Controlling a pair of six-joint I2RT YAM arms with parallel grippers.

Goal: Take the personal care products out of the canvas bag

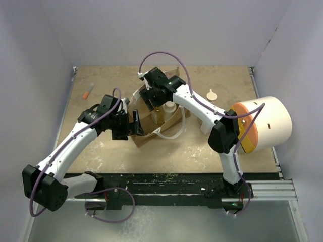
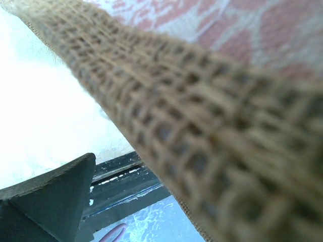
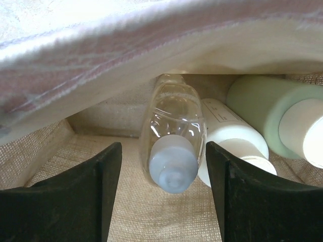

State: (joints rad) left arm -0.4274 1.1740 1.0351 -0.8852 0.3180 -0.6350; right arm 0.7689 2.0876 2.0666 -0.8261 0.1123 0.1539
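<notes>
The canvas bag (image 1: 151, 132) lies open mid-table, and its coarse weave (image 2: 202, 126) fills the left wrist view. My left gripper (image 1: 130, 126) is open at the bag's left rim; only one dark finger (image 2: 50, 196) shows. My right gripper (image 1: 154, 98) reaches into the bag's mouth, open (image 3: 163, 169). Its fingers flank a clear bottle (image 3: 171, 133) with a pale cap, without touching it. Beside that lie a pale bottle with a white cap (image 3: 232, 138) and a green bottle with a cream cap (image 3: 277, 118). A beige bottle with a pointed cap (image 1: 212, 94) lies on the table right of the bag.
A small orange-and-white tube (image 1: 89, 91) lies at the far left of the table. A big white cylinder with an orange face (image 1: 265, 125) lies at the right edge, beside the right arm's elbow. The bag's pale lining (image 3: 151, 45) hangs over the bottles.
</notes>
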